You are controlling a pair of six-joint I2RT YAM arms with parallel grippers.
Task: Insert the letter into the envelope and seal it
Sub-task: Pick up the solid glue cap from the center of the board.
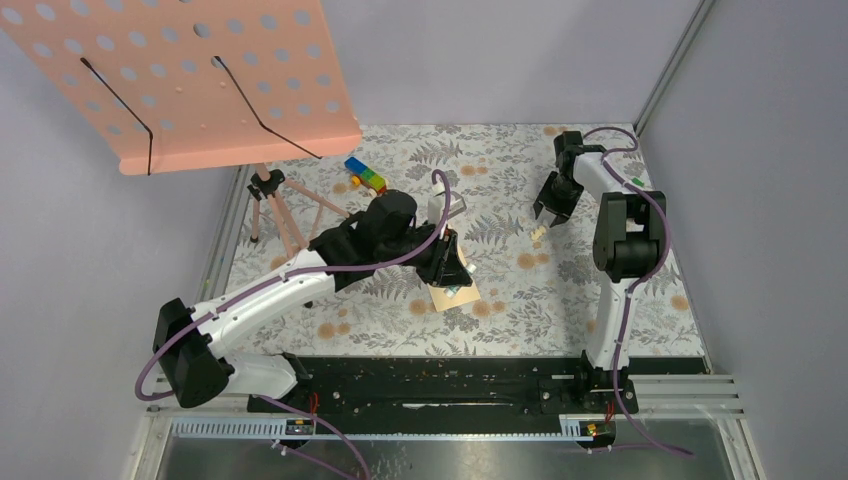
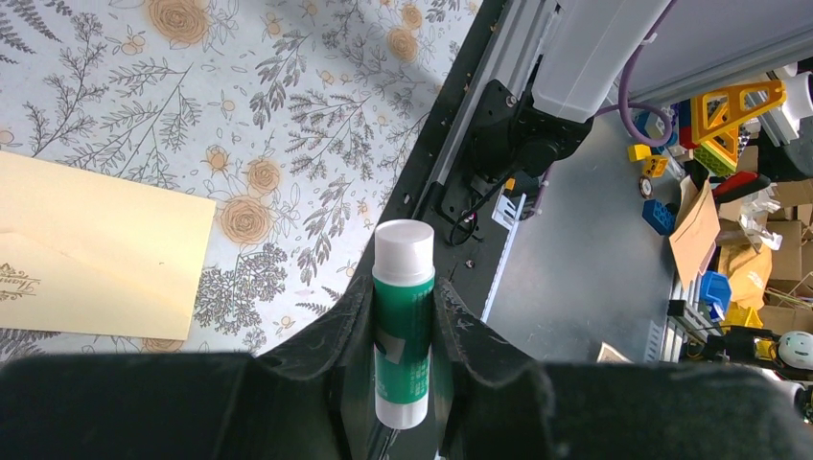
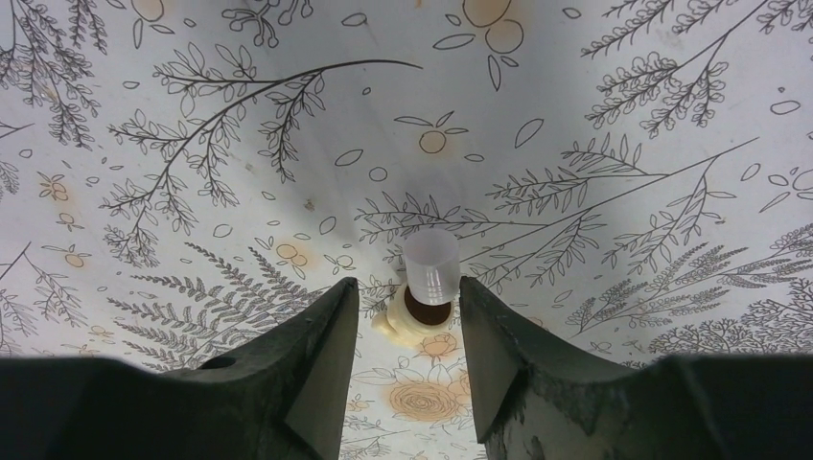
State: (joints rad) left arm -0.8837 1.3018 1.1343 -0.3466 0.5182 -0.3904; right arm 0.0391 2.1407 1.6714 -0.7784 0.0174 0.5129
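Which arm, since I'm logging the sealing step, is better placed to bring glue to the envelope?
Left. The left gripper is shut on the glue stick, right by the envelope. The right gripper hangs far off, jaws open around a small clear-capped item.

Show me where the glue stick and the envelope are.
glue stick (image 2: 403,326), left wrist view, on its green label.
envelope (image 2: 105,240), left wrist view, on its plain tan face.
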